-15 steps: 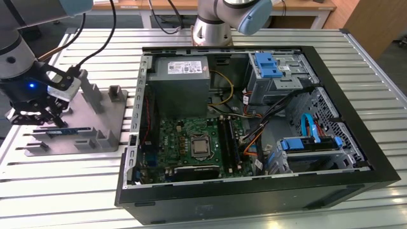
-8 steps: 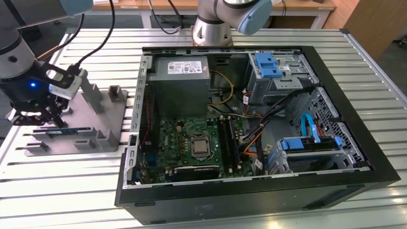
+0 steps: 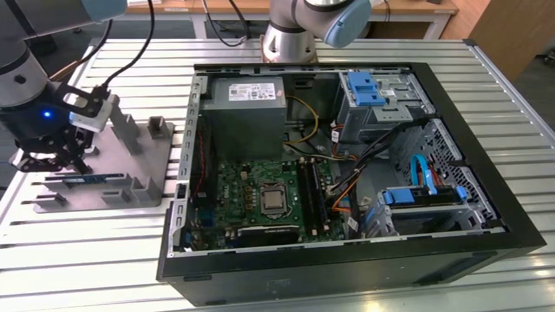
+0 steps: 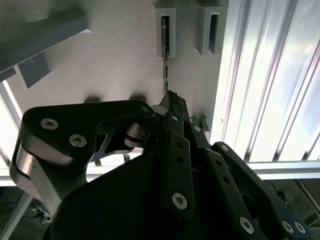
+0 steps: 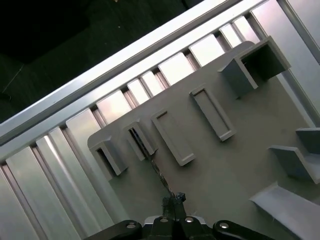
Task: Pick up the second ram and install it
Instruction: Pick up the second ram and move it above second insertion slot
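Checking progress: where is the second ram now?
The second ram sits in the gray holder blocks at the exterior view's left, at the gripper, outside the computer case.

One slatted aluminium bench (image 3: 78, 260) carries one open black metal computer case (image 3: 286, 279) and one flat grey fixture plate (image 3: 104, 198). Two silver robot arms with pale blue caps (image 3: 299, 29) appear in the exterior view. Inside the case there are one green motherboard (image 3: 238, 188), one square metal processor socket (image 3: 273, 199), one grey boxy power supply (image 3: 247, 110) and two blue plastic drive caddies (image 3: 364, 88). There is one thin dark blue memory stick (image 3: 83, 177). On the plate, the first wrist view shows what look like four low slotted grey plastic holder blocks (image 5: 172, 138) in a row.
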